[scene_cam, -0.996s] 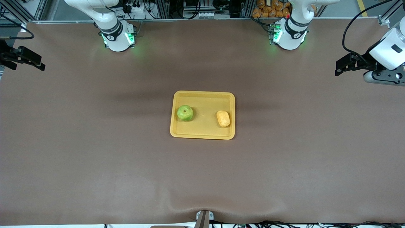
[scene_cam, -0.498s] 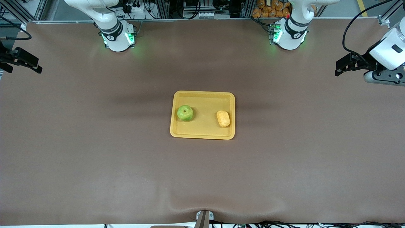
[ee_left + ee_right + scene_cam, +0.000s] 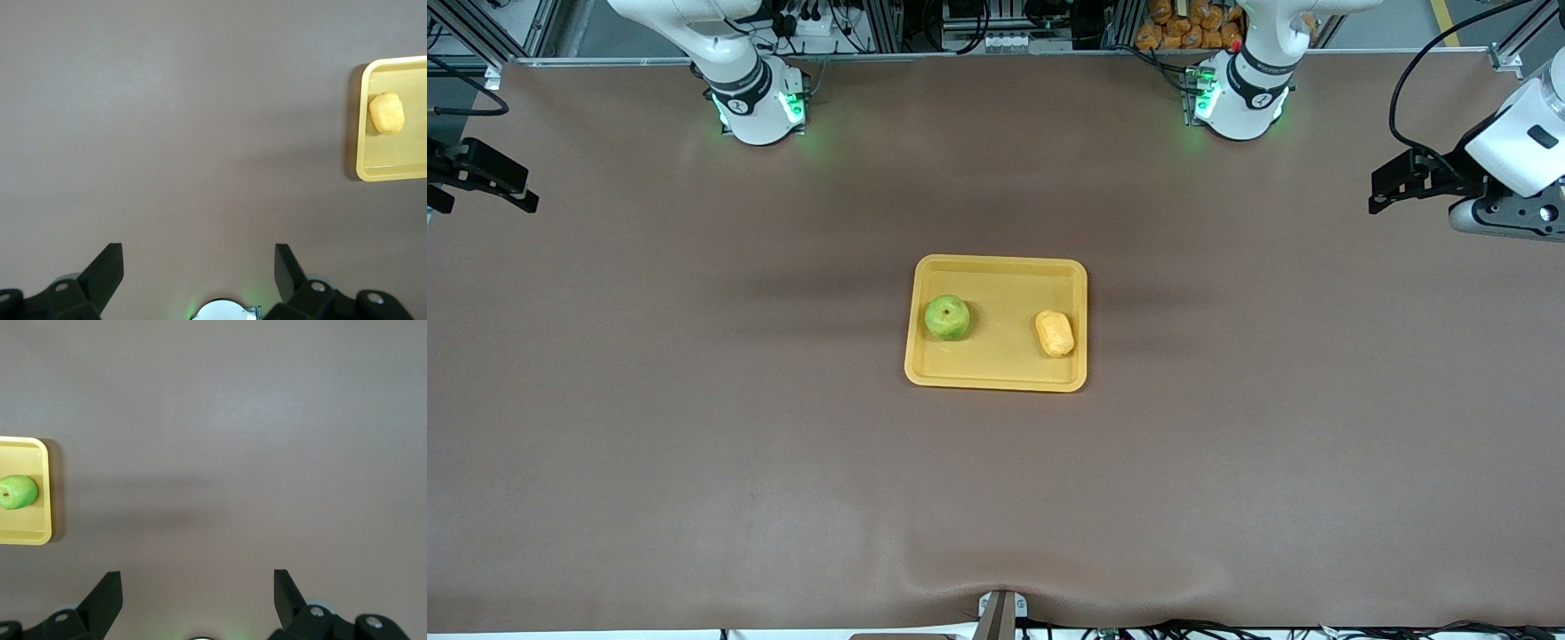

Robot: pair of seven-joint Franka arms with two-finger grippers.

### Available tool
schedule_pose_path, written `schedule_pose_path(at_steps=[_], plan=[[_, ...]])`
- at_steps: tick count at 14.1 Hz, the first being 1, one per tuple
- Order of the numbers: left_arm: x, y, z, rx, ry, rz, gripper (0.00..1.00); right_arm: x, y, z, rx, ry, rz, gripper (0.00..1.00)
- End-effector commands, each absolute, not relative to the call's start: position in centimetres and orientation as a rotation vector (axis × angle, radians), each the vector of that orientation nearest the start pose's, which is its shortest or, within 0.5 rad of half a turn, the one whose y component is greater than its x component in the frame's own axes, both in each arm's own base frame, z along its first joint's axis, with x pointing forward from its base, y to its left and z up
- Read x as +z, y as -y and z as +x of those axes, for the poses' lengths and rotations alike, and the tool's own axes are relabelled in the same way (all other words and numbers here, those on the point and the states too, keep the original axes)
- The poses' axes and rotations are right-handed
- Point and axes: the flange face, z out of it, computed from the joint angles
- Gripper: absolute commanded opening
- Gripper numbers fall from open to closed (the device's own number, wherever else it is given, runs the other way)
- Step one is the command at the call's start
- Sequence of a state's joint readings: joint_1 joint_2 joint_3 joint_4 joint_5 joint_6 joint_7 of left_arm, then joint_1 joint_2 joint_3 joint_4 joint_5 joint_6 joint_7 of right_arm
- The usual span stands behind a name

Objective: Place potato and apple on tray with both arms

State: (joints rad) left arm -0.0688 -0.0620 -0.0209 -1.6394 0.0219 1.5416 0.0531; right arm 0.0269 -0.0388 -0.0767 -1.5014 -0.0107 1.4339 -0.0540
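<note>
Right gripper (image 3: 511, 191) retreated (open, empty); left gripper (image 3: 1392, 191) open; apple (image 3: 946, 317), potato (image 3: 1055, 332) on tray (image 3: 996, 378).

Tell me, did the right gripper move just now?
Yes. The right gripper slid outward, away from the tray, toward the right arm's end of the table.

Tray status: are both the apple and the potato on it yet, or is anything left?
Done: the apple and potato both lie in the tray. In hand: nothing; the left tool and right tool hang open at the table's ends. Nothing looks left.
</note>
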Motion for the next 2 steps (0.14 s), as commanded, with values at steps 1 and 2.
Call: schedule_pose_path(at_steps=[1, 2], plan=[[62.43, 4.66, 52.83, 0.055, -0.203, -3.093, 1.0, 67.1, 3.65, 52.93, 0.046, 0.016, -3.165, 1.0], [62.43, 4.66, 52.83, 0.055, -0.203, -3.093, 1.0, 67.1, 3.57, 52.94, 0.046, 0.018, -3.165, 1.0]])
